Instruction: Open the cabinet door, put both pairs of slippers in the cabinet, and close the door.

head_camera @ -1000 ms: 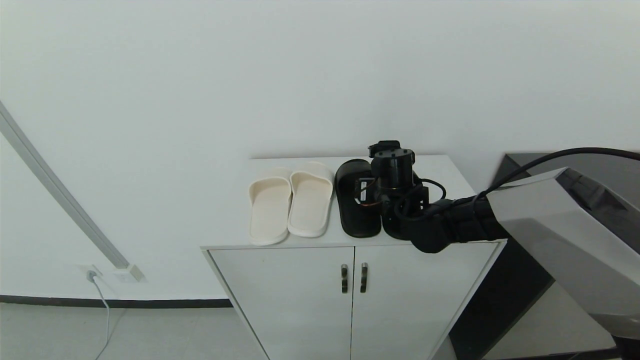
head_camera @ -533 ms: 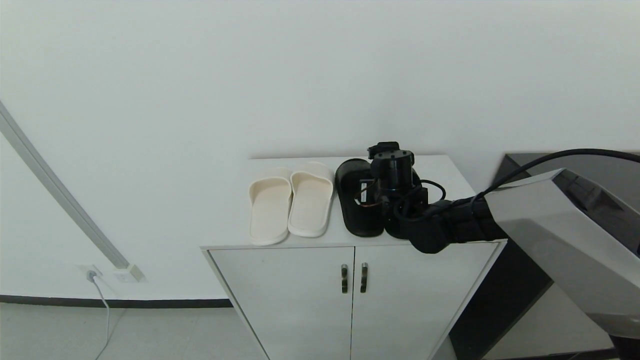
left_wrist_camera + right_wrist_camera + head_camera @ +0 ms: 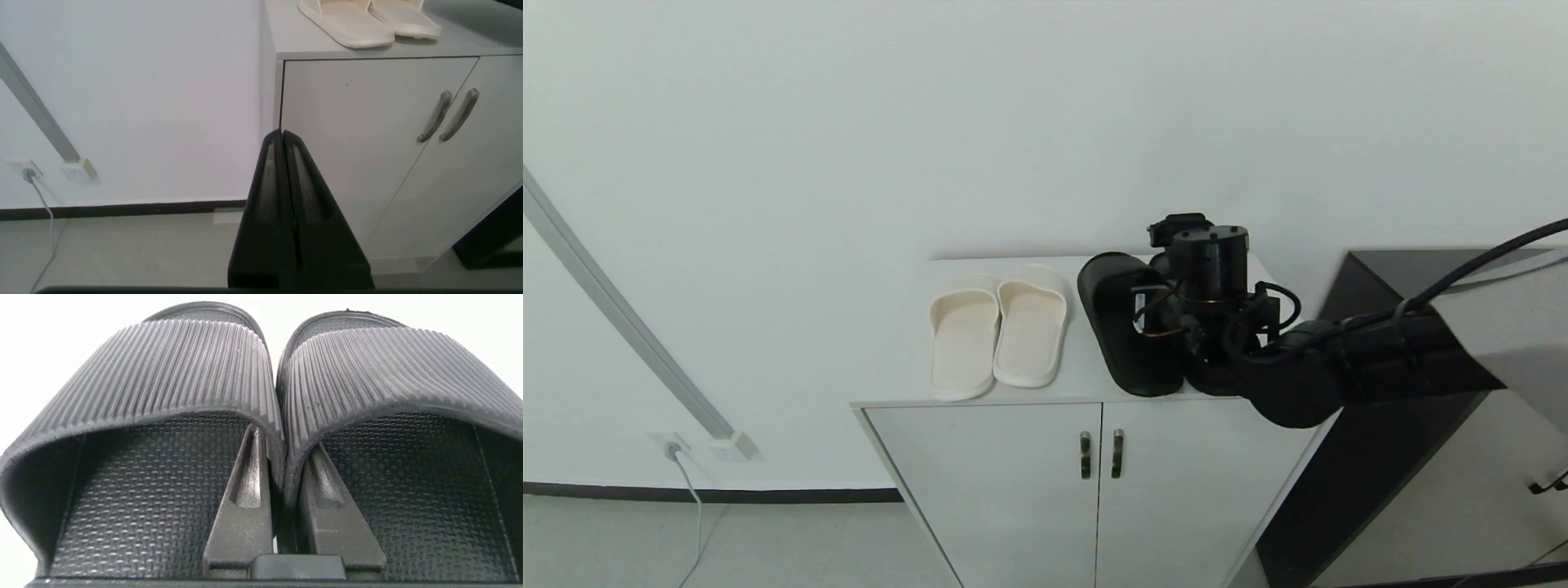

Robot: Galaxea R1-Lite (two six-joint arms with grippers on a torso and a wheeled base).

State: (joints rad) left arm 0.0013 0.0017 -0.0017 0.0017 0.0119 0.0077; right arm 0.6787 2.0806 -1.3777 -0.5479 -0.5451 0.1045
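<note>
We have the black slippers [image 3: 1129, 327] pinched as a pair. The right gripper [image 3: 282, 449] has one finger [image 3: 241, 506] slid under each strap, and its jaws squeeze the two adjoining inner walls together, which is why one grasp carries both shoes. The pair sits tilted at the jaws, toes away from the wrist, and we judge it partly raised off the cabinet [image 3: 1086, 385] top rather than lying flat. Just left of those jaws, the white slippers [image 3: 999, 331] lie side by side on the same top, soles down, with nothing touching them. Below and left of the jaws, both doors [image 3: 992, 490] are closed, with their handles [image 3: 1085, 454] either side of the middle seam, so the opening is not yet done though a pair is already in hand. The left gripper [image 3: 283, 140] hangs low off the cabinet's left corner, its jaws clenched on nothing. We reckon it is the free one for a handle.
</note>
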